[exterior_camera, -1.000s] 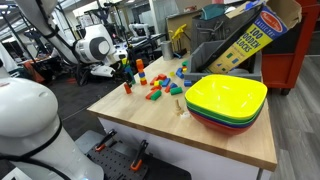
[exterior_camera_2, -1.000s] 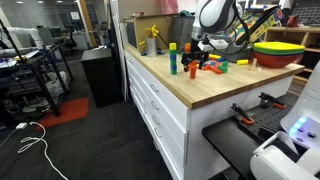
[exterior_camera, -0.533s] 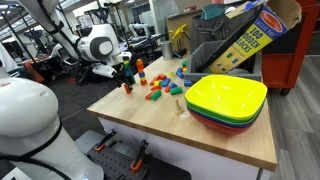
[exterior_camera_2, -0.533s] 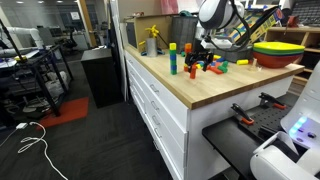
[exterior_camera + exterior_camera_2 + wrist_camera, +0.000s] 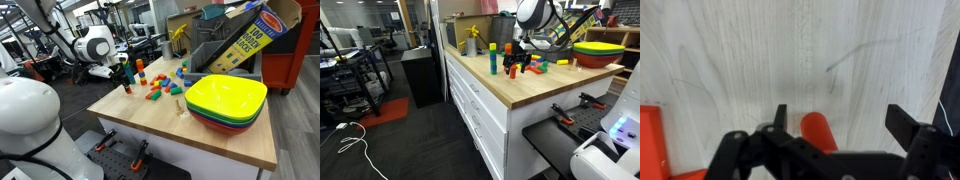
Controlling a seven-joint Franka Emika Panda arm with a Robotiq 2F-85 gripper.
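The arm (image 5: 95, 45) is reaching down over the end of the wooden table (image 5: 150, 120) that is lying farthest from the stack of bowls (image 5: 226, 100). Its jaws are standing spread wide and are gripping nothing. In the wrist view a red cylinder (image 5: 820, 130) is showing in the gap between them, nearer one finger than the other. Its lower part is hiding behind the black wrist housing, and neither finger is pressing on it. The cylinder is standing upright. The red cylinder is thus sitting on bare wood well apart from the stack of bowls, at the table's opposite end. An orange-red block (image 5: 650, 140) is poking in at the edge of the wrist view, too cropped to tell its shape. In an exterior view a small tower of blocks (image 5: 139, 70) is standing at that same end, far from the stack of bowls. A scatter of loose coloured blocks (image 5: 160, 88) is lying closer to the bowls than the tower is, though not touching them. The stack itself is showing a yellow bowl on top with green and red rims beneath. A printed blocks box (image 5: 245, 35) is leaning tilted just behind the stack.
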